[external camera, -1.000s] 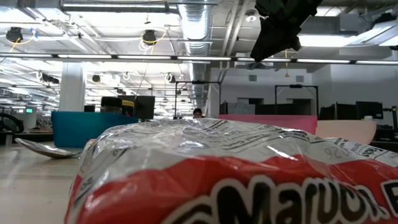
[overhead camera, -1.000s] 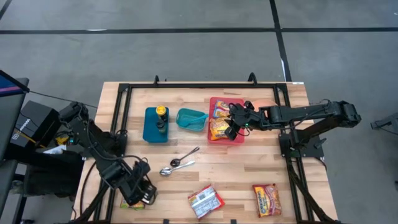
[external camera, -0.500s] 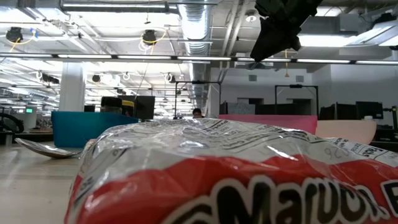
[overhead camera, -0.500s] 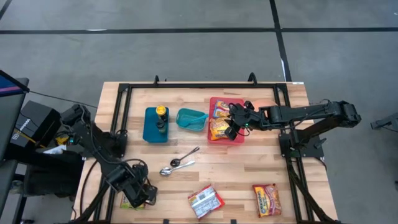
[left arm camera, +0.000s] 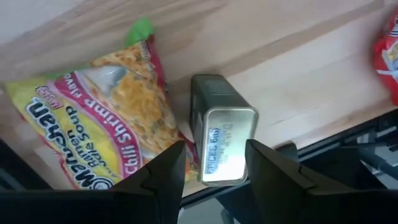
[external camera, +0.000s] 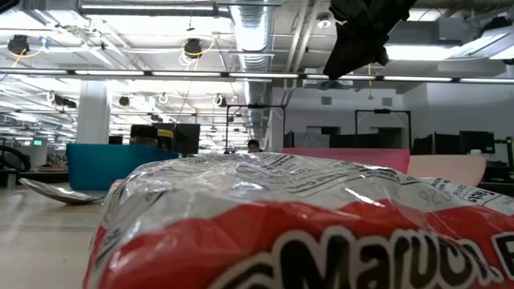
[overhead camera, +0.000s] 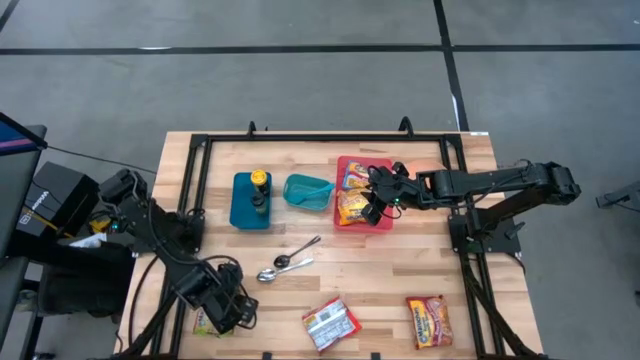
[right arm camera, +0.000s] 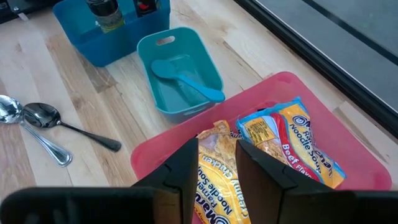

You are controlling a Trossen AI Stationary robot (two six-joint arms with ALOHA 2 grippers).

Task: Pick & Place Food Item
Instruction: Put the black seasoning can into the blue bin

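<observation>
My left gripper (left arm camera: 211, 163) stands apart above a small tin (left arm camera: 219, 137); the chili shrimp noodle packet (left arm camera: 93, 124) lies beside, so I'd shift over before closing.

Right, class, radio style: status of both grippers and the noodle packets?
Left gripper open above a small tin, chili shrimp packet beside it. Right gripper over the red tray, open, empty. Two packets in tray. Nothing in the way.

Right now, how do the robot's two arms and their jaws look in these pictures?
Both arms are dark, nearly black, built of jointed segments. The left arm trails looping black cables toward its gripper. The right arm is slimmer and straighter, ending at the right gripper. In the wrist views the jaws are flat, matte black, with angular tips.
</observation>
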